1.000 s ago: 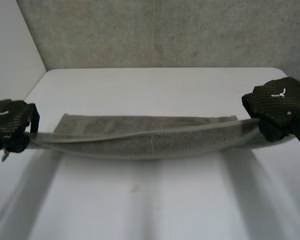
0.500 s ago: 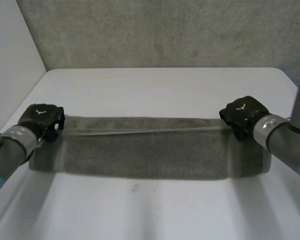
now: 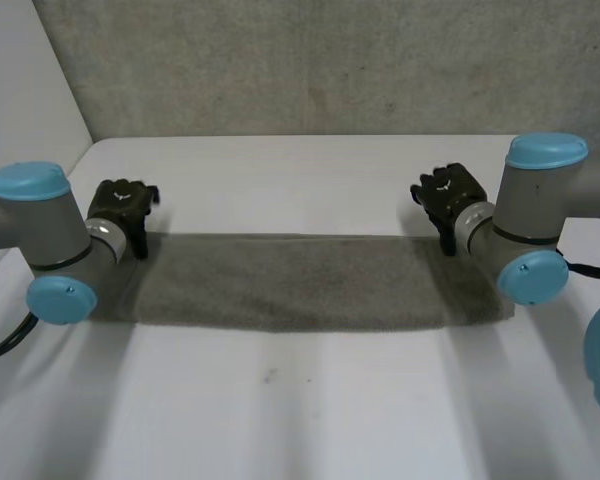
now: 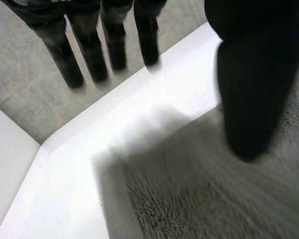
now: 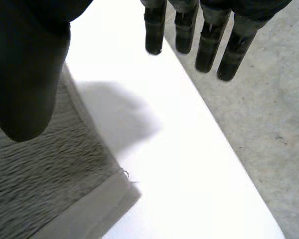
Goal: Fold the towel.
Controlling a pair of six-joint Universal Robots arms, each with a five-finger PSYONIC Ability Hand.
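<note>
While the grey terry towel [image 3: 290, 282] lies folded into a long strip mid-frame, the black left hand [image 3: 122, 205] and right hand [image 3: 448, 192] sit spread and empty at its upper corners. The lengthwise fold looks done, so the next move is likely regrasping one end for a crosswise fold.

Head camera looks down the table [image 3: 310, 180]; wrist cameras sit close over towel [image 3: 290, 285] corners.

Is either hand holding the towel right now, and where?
Nothing is held. The left hand and right hand are open, each at a far corner of the towel.

Left hand [image 4: 254, 89] fingers straight, thumb apart, thumb over grey towel [image 4: 214, 199] near its corner, white table [image 4: 65, 189]
</note>
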